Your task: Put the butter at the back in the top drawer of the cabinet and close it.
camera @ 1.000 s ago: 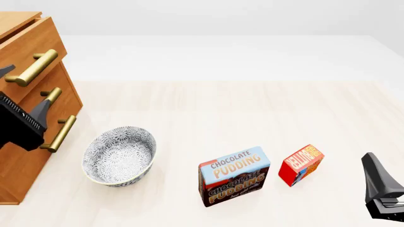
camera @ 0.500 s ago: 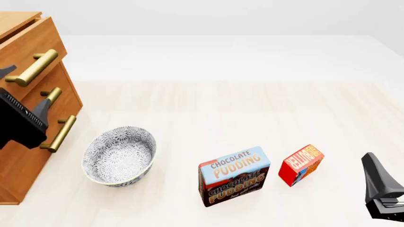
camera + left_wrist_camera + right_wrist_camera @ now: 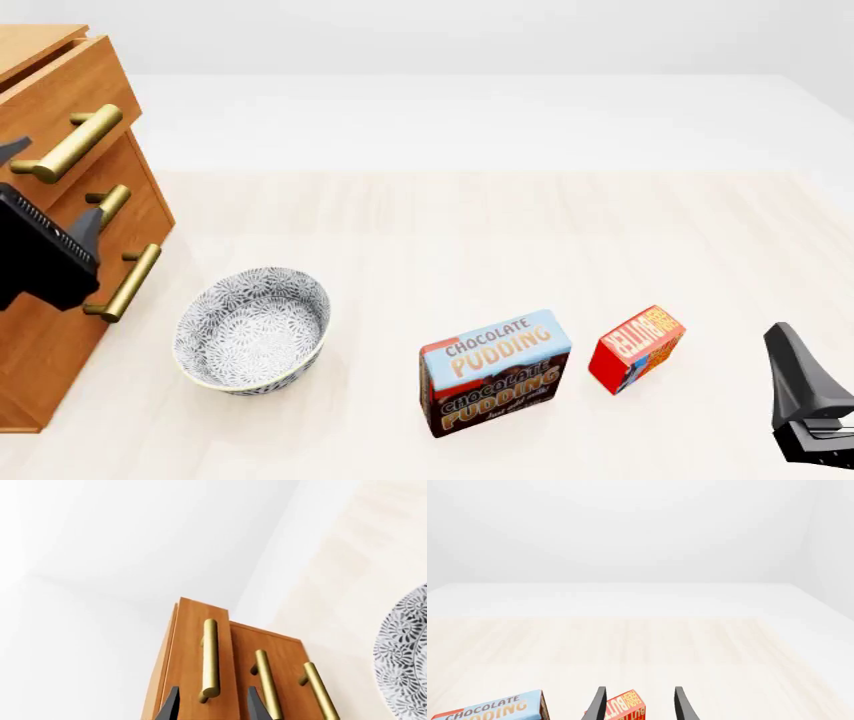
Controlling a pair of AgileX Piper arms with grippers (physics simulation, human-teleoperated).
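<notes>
Seemingly empty bowl (image 3: 252, 330); top drawer (image 3: 60, 105) ajar, contents hidden; both grippers' jaws spread.

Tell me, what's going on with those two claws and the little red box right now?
Left gripper open, straddling the top drawer handle. Right gripper open, off to the right of the butter, not touching. Pudding box beside it, nothing blocking.

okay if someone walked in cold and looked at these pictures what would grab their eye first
Probably the Chocolate Pudding box standing near the front of the table, with the small red butter just to its right. Next, the wooden cabinet at far left, the left gripper open before its top drawer's handle.
</notes>
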